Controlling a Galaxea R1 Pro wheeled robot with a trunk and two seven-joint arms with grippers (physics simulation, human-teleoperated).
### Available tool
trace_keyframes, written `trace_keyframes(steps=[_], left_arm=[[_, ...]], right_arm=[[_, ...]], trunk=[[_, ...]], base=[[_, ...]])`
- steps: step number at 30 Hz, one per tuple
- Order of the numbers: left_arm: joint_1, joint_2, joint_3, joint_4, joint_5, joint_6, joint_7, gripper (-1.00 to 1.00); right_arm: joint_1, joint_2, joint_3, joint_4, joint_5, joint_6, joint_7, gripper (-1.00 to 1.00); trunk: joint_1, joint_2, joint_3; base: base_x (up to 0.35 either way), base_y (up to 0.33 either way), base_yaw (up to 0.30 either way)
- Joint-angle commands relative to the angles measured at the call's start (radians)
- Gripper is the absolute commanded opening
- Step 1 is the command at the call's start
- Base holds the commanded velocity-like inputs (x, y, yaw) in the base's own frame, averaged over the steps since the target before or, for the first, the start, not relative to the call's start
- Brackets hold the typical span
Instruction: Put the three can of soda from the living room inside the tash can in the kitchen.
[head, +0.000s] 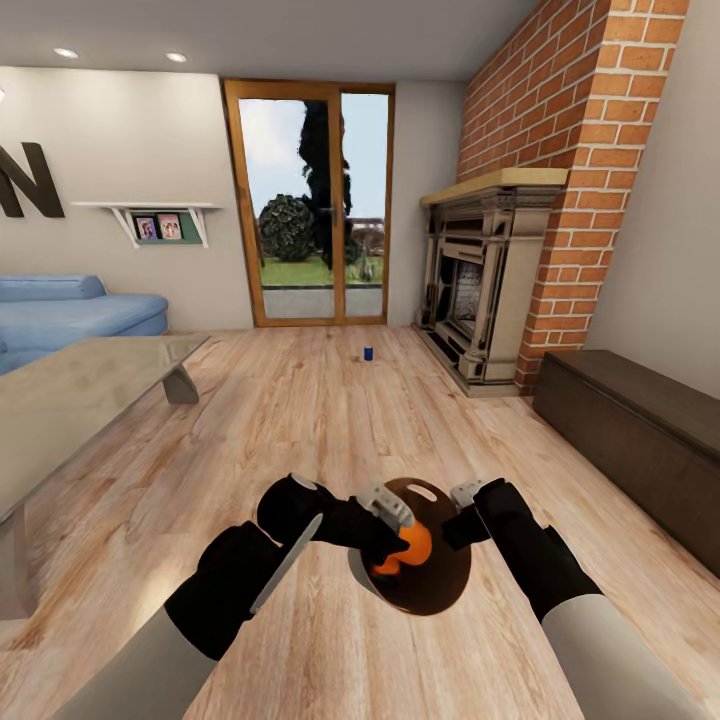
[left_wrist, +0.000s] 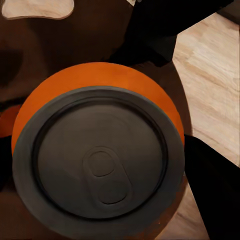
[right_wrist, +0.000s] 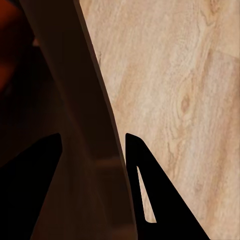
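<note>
An orange can of soda (head: 412, 547) with a grey top (left_wrist: 100, 155) sits between the fingers of my left gripper (head: 398, 535), which is shut on it inside the mouth of the tash can (head: 435, 590). The bin is tilted with its orange-brown inner wall (left_wrist: 30, 45) facing the head camera, held above the wood floor. My right gripper (head: 462, 512) is shut on the bin's rim, with the wall (right_wrist: 75, 100) between its dark fingertips (right_wrist: 145, 175). A dark blue can of soda (head: 368, 353) stands upright on the floor far ahead, near the glass door.
A glass-topped coffee table (head: 80, 400) stands at the left, with a blue sofa (head: 60, 310) behind it. At the right are the fireplace (head: 480, 290), the red-brick chimney (head: 570, 130) and a long dark low cabinet (head: 640, 420). Open wood floor (head: 300, 420) runs toward the door (head: 310, 200).
</note>
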Motion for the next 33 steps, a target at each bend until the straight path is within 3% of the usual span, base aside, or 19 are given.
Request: trace_keyframes(steps=[1,12,20,27,33], left_arm=[[0.0,-0.001,-0.001,0.001,0.004,0.001,0.009,-1.0],[0.0,-0.011,-0.065,0.017,0.004,0.001,0.15,-1.0],[0.0,-0.024,-0.085,0.055,0.004,0.001,0.194,-1.0],[0.0,-0.053,-0.142,0.094,0.004,0.001,0.215,-1.0],[-0.001,-0.062,-0.152,0.101,0.004,0.001,0.226,-1.0]], right_arm=[[0.0,0.0,0.0,0.0,-0.018,0.003,0.002,-1.0],[0.0,0.0,0.0,0.001,-0.018,0.003,0.002,-1.0],[0.0,0.0,0.0,0.001,-0.018,0.003,0.002,-1.0],[0.0,0.001,0.0,0.001,-0.018,0.003,0.002,-1.0],[0.0,0.001,0.001,0.001,-0.018,0.003,0.002,-1.0]], trunk=[[0.0,0.0,0.0],[0.0,0.0,0.0],[0.0,0.0,0.0],[0.0,0.0,0.0],[0.0,0.0,0.0]], base=[[0.0,0.0,0.0],[0.0,0.0,0.0],[0.0,0.0,0.0],[0.0,0.0,0.0],[0.0,0.0,0.0]])
